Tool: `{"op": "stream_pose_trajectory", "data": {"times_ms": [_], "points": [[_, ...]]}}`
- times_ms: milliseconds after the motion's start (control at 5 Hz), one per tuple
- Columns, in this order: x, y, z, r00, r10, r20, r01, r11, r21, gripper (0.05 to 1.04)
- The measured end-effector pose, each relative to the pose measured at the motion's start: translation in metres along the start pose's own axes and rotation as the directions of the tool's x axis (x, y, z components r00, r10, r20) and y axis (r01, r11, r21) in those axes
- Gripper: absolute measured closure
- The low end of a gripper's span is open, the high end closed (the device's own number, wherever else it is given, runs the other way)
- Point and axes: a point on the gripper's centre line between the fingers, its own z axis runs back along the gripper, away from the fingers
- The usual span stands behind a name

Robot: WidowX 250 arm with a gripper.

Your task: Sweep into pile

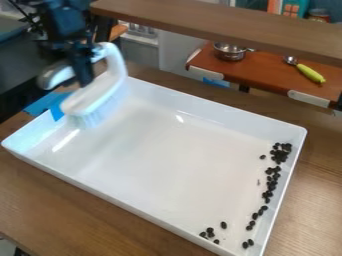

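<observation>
Your arm enters at the far left of the scene and hangs downward, its black gripper pointing down over the far left corner of the tray. You have the gripper closed on the handle of the white brush; the grip area is blurred, so the exact contact on the handle cannot be made out. The brush is tilted, its bristles facing down into the tray's far left part; whether they touch the floor of the tray, you cannot tell from this angle. The white tray sits on the wooden table, set at a slant, with blue tape at its far left corner. Inside it, you have dark beans on the right side, well apart from the brush. They are densest toward the far right corner, then run in an uneven band along the right wall to the near right corner. One bean lies just left of the dense cluster, and a small, loose group lies by the near wall, left of that corner. Beyond the tray, a wooden shelf crosses the far side; below it, a reddish-brown board carries a metal pot and, to its right, a utensil with a yellow-green handle.
</observation>
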Motion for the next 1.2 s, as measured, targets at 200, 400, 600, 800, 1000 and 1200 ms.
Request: {"op": "stream_pose_trajectory", "data": {"times_ms": [200, 400, 600, 800, 1000, 1200], "points": [[-0.01, 0.035, 0.004, 0.999, -0.027, 0.027, 0.026, 0.998, 0.057, 0.598], [-0.015, 0.052, -0.002, 0.998, -0.053, 0.041, 0.048, 0.992, 0.114, 0.548], [-0.016, 0.063, -0.012, 0.997, -0.061, 0.056, 0.049, 0.982, 0.182, 0.238], [-0.016, 0.065, -0.021, 1.0, -0.02, 0.018, 0.017, 0.984, 0.177, 0.067], [-0.01, 0.06, -0.008, 1.0, 0.011, 0.015, -0.013, 0.989, 0.148, 0.073], [-0.006, 0.052, 0.013, 1.0, -0.009, 0.01, 0.008, 0.995, 0.099, 0.077]]}}
